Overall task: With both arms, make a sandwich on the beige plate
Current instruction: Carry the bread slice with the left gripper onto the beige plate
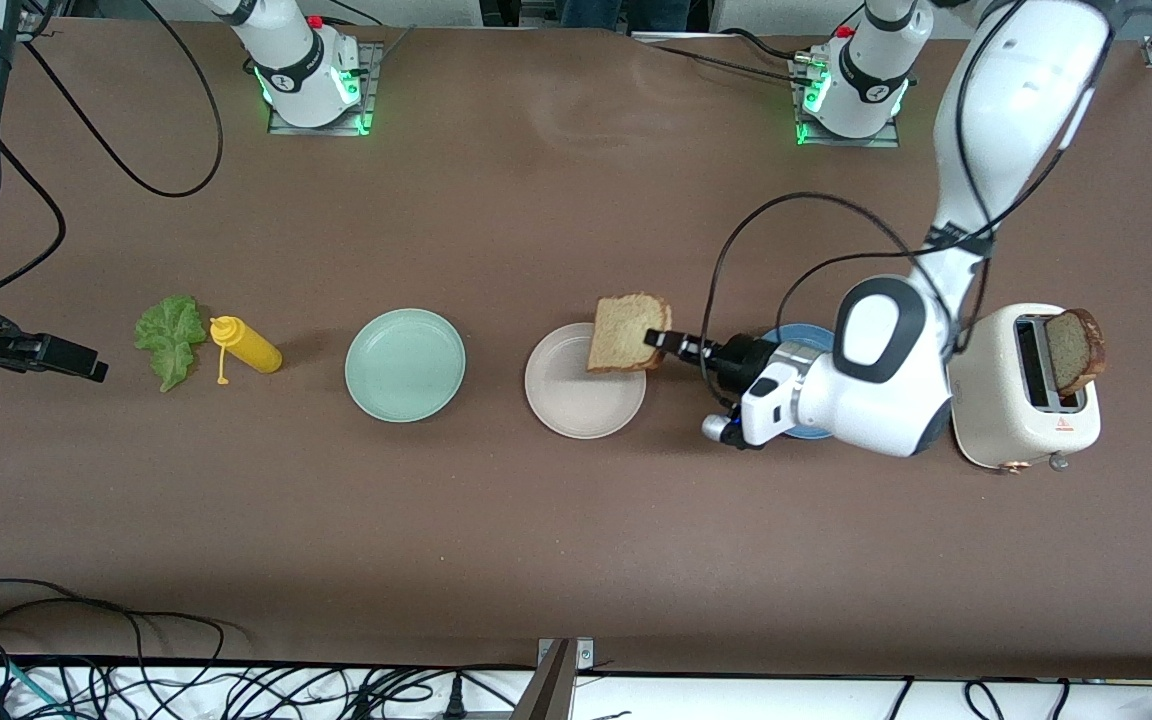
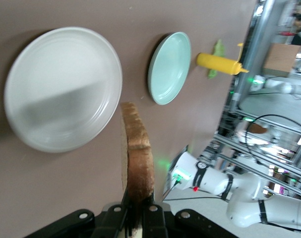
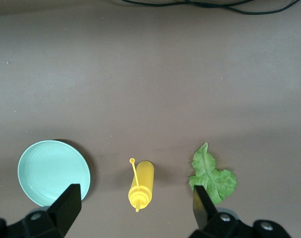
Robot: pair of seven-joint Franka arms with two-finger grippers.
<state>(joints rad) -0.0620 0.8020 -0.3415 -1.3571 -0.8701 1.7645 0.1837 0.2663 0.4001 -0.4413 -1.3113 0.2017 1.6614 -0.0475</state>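
Nearest the front camera lies the beige plate (image 1: 576,405), empty on the brown table (image 1: 536,540).

At the right arm's end of the table, the right gripper (image 1: 71,358) is seen with its fingers (image 3: 66,204) spread wide and nothing between them. It is held pointing straight down over the table by an arm that waits, and is aimed at the bare tabletop. Just past the lettuce leaf from the gripper a yellow squeeze bottle (image 1: 248,347) stands upright, and after it a mint-green plate (image 1: 405,364).

Toward the left arm's end, a bread slice (image 1: 626,333) is clamped at one edge by the left gripper (image 1: 664,343), whose fingers are pressed shut on it. The slice is held up over the beige plate's rim, out ahead of the fingertips; it is nearly flat, with its crust seen edge-on from the left wrist view (image 2: 139,158). The left arm is bent low, its forearm nearly horizontal, over a blue plate (image 1: 804,338). At the gripper's rear, a white toaster (image 1: 1021,410) is seen with a second slice (image 1: 1076,352) sticking up from its slot.
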